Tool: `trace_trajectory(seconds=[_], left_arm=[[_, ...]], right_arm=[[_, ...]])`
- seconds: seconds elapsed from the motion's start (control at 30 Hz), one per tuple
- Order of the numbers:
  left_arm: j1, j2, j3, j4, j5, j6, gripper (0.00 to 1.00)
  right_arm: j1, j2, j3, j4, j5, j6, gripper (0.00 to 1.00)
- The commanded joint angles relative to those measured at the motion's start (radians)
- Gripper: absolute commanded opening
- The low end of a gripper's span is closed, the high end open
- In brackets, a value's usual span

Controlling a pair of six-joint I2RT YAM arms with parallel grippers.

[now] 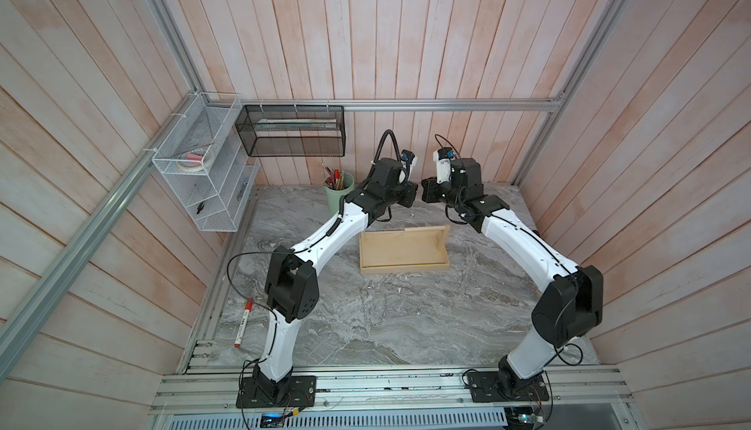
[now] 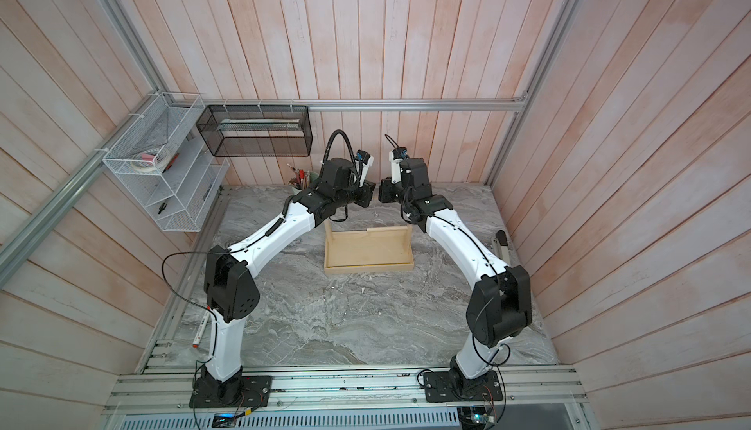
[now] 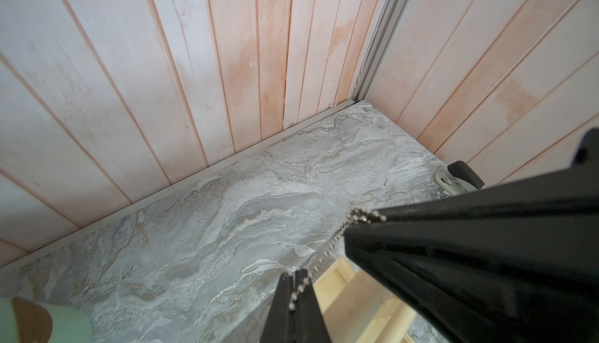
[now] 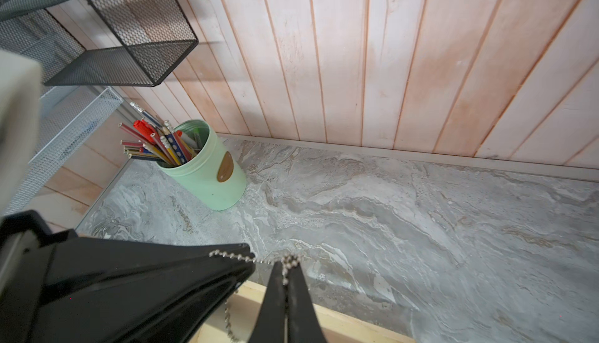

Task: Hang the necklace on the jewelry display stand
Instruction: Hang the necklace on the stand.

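Two sets of jaws meet almost tip to tip, high over the far edge of the jewelry display stand (image 1: 402, 251) on the marble tabletop (image 1: 365, 326). Left jaws together, clamped on the necklace (image 3: 334, 243). Right jaws pinch it too. A short span of chain runs between the tips, and a loose length dangles under the left jaws. Mint pen cup (image 4: 207, 176) stands near, on the left.

A mint-green cup (image 4: 207, 176) full of pencils and pens (image 4: 155, 143) stands on the grey marbled counter (image 1: 386, 318) near the back wall. Above it hang a black mesh basket (image 1: 290, 131) and a white wire rack (image 1: 203, 188) holding a tape roll (image 1: 183, 167). A red-capped marker (image 1: 243, 322) lies at the counter's left edge.
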Motion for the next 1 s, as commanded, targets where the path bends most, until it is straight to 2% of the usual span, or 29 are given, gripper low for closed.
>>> trace_trajectory(seconds=[0.0, 0.27, 0.67, 0.8, 0.97], left_arm=[[0.026, -0.083, -0.050, 0.042, -0.050, -0.029, 0.00], [0.059, -0.194, -0.223, 0.078, -0.086, -0.053, 0.00], [0.079, -0.222, -0.278, 0.066, -0.136, -0.064, 0.00], [0.089, -0.224, -0.265, 0.051, -0.156, -0.062, 0.00], [0.092, -0.249, -0.286, 0.047, -0.153, -0.069, 0.00]], right_arm=[[0.027, 0.037, 0.053, 0.020, -0.035, -0.014, 0.00], [0.059, 0.098, 0.103, 0.030, -0.070, -0.002, 0.00], [0.074, 0.147, 0.151, 0.015, -0.107, -0.001, 0.00], [0.074, 0.110, 0.136, 0.016, -0.115, -0.001, 0.17], [0.075, 0.046, 0.107, 0.014, -0.117, -0.008, 0.20]])
